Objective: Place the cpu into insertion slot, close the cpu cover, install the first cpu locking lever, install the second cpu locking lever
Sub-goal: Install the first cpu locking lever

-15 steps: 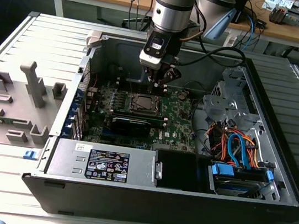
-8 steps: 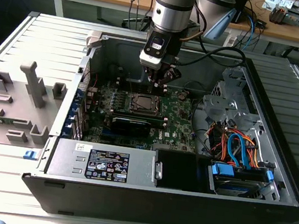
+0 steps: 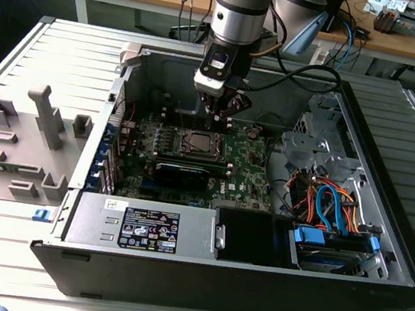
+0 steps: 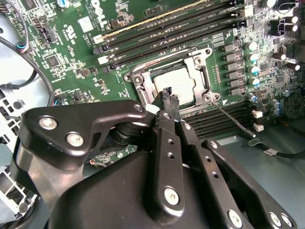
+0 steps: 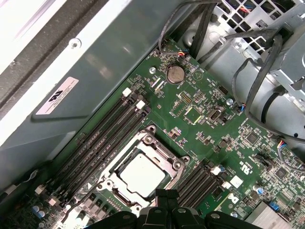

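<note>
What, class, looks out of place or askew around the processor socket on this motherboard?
Nothing stands out. The cpu lies flat and square inside the cpu cover window, and the gripper hangs by the socket's edge with its fingertips close together.

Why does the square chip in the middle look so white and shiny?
In the first wrist view, light glares off the flat silver-grey square cpu, washing its top pale. In the second wrist view the cpu also glints, and the black metal hand looms dark in front. In the exterior view the case interior looks dimmer.
</note>
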### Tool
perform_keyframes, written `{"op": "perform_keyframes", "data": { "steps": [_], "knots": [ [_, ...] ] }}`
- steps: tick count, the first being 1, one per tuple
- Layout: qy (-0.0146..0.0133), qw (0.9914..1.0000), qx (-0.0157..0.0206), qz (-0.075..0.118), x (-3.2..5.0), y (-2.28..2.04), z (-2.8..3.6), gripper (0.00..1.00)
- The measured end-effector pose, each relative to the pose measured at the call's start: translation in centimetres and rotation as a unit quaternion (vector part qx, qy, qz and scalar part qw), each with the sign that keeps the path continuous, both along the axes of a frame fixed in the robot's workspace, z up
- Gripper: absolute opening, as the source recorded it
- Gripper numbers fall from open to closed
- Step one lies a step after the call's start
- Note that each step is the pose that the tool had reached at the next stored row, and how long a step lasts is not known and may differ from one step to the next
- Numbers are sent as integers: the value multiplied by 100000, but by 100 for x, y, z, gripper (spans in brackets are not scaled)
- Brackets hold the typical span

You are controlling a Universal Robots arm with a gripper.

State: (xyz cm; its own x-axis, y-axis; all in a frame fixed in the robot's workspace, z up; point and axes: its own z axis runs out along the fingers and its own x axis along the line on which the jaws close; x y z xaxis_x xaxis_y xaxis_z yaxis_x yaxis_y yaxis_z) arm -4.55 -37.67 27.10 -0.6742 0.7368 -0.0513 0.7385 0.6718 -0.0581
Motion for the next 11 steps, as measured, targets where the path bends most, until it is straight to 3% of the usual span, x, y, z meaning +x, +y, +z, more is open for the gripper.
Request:
{"op": "perform_keyframes", "data": {
  "steps": [11],
  "knots": [
    [1, 99999, 0, 364, 0, 0, 0, 11]
  ]
}}
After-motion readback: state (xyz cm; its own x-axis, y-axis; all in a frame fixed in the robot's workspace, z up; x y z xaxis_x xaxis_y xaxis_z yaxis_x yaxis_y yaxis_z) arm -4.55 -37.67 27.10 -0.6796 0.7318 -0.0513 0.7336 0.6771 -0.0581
